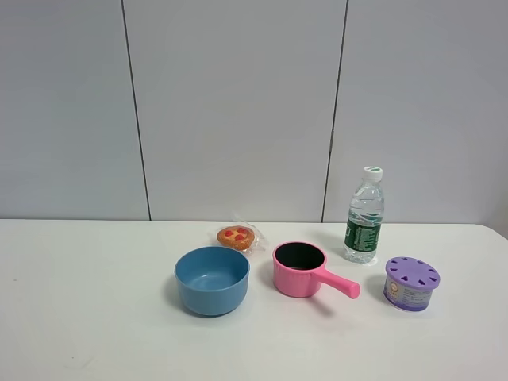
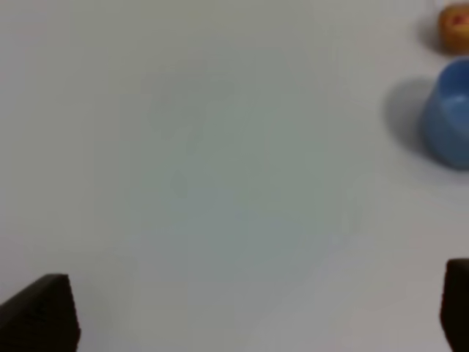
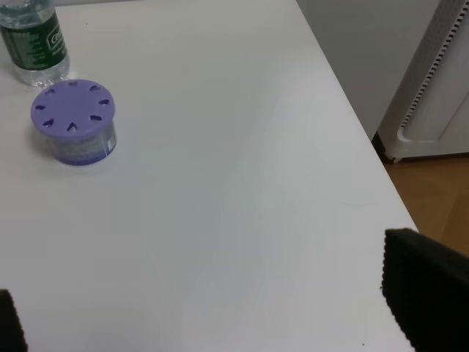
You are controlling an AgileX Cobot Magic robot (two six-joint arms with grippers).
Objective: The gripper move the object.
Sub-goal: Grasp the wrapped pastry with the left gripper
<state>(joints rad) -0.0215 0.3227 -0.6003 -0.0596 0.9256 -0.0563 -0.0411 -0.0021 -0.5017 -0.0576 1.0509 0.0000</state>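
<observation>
White table [image 1: 79,317], grey panelled wall [image 1: 238,103] behind it. Left hand [image 2: 249,312]: only two black fingertips [image 2: 40,315] show in its wrist view, standing wide apart over bare table and clamped on nothing. The landmark, a round blue plastic bowl [image 1: 212,279], lies well apart from this hand, ahead and off to one side. The bowl is upright, mouth up, with its hollow showing only blue. The small round golden-brown pastry [image 1: 236,236], with red dots on top and crinkly clear wrap, rests on the table just behind the bowl and slightly to its right. It is close to the bowl's rim; cannot tell whether wrap and bowl touch. Both hands are away from it. Pink plastic saucepan [image 1: 300,268], dark inside, stands just right of the bowl with a gap between them, its handle pointing away from the bowl toward the right and front. Clear plastic water bottle [image 1: 364,216], white cap and green label, stands upright farther right of the bowl and set back from it. Low round container with a pierced purple lid [image 1: 411,282] is farthest right of the bowl, roughly level with it. Right hand [image 3: 212,308]: black fingertips [image 3: 429,293] spread wide over bare table, gripping nothing, on the side of the purple-lidded container away from the bowl.
</observation>
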